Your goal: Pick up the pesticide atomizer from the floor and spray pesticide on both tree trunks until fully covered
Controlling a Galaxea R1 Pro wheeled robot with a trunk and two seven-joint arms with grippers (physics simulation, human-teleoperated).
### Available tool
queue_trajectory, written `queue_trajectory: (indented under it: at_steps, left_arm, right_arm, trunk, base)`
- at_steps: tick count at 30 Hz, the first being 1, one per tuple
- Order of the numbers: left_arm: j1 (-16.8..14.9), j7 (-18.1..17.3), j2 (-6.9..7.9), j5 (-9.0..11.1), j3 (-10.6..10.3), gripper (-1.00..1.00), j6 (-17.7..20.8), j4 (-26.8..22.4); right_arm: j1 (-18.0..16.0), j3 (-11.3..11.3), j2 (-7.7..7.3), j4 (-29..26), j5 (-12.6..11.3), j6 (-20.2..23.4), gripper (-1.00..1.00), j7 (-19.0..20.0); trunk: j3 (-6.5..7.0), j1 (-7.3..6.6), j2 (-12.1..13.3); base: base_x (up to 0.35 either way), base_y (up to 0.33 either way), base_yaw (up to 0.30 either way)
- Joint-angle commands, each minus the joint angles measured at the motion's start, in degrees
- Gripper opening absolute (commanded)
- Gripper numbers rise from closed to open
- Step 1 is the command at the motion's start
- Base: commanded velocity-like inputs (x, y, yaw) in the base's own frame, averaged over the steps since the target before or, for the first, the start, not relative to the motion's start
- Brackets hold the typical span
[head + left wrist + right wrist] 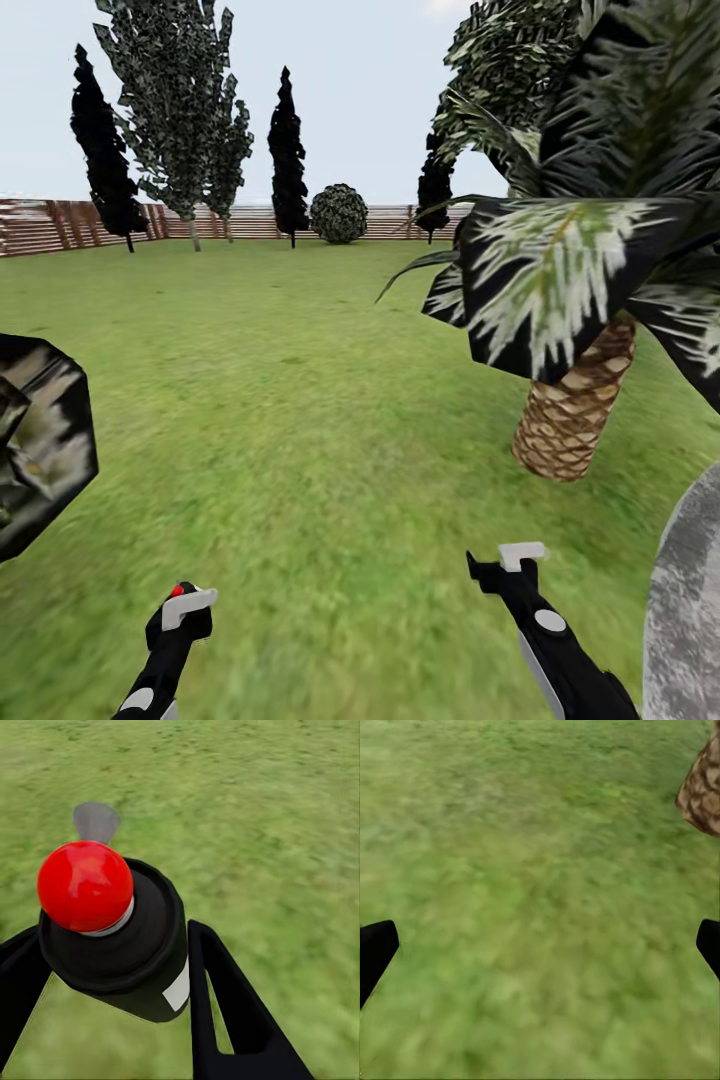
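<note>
Pesticide atomizer (112, 937): one black can, red knob, clamped between left gripper (112, 1020) fingers over lawn (300, 400). Right gripper (540, 952): fingers wide apart, we see nothing held. We count one palm (575, 410), one mottled trunk (685, 610) at lawn's right edge, one fence (60, 225).

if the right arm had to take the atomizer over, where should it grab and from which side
Grip the black cylindrical body of the pesticide atomizer, low down, under the red round cap. The left gripper has its fingers on two opposite flanks, so come from a free flank between them. The body is round and even; the cap looks too rounded to pinch.
</note>
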Motion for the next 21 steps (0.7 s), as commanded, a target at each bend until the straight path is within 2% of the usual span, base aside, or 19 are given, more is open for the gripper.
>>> queue_trajectory:
  at_steps: [1,17,21]
  left_arm:
    - [-0.05,-0.02,0.00,0.33,-0.10,-1.00,-0.18,0.05]
    - [-0.05,0.01,0.00,0.33,-0.11,-1.00,-0.18,0.05]
    - [-0.05,-0.01,0.00,0.33,-0.13,-1.00,-0.18,0.05]
  right_arm:
    - [-0.01,-0.05,-0.03,0.00,0.22,-0.12,1.00,0.02]
    - [-0.01,-0.05,0.01,0.01,0.22,-0.12,1.00,0.02]
    - [-0.01,-0.05,0.01,0.01,0.24,-0.12,1.00,0.02]
  trunk:
    - [-0.05,0.02,-0.02]
    - [-0.05,0.02,-0.02]
    - [-0.05,0.02,-0.02]
  base:
    - [0.338,-0.082,0.277]
    - [0.337,-0.073,0.274]
    - [0.337,-0.072,0.148]
